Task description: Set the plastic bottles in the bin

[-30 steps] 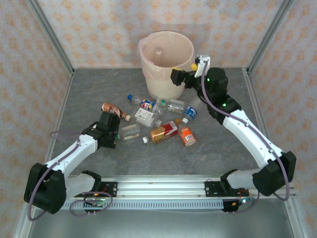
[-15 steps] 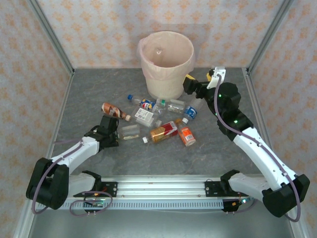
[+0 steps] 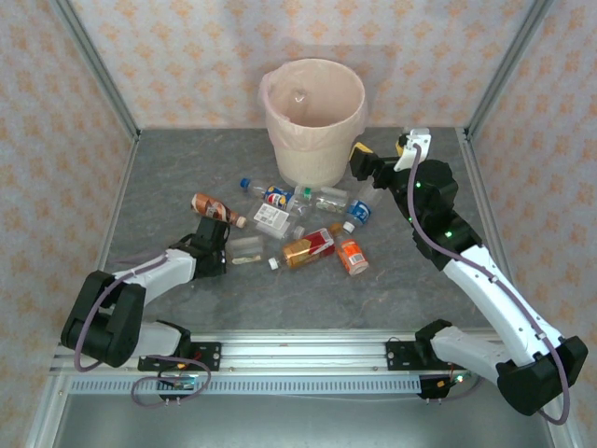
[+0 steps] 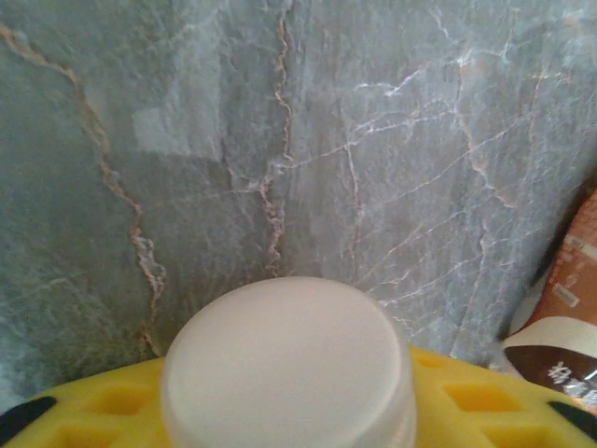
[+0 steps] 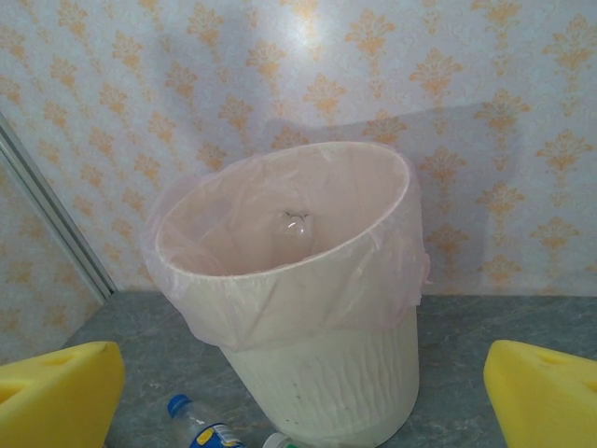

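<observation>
A grey, veined stone tabletop spread across the middle. Cream wallpaper with orange motifs stood from nine through twelve to three o'clock. An aluminium rail ran along six o'clock.

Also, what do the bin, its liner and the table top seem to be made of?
The bin: probably rigid plastic, matte cream, faintly lined wall. The liner: thin translucent pinkish plastic film, wrinkled and draped over the rim. The table top: looks like grey stone or a stone-print sheet, with pale and rusty veins; which one is not clear.
</observation>
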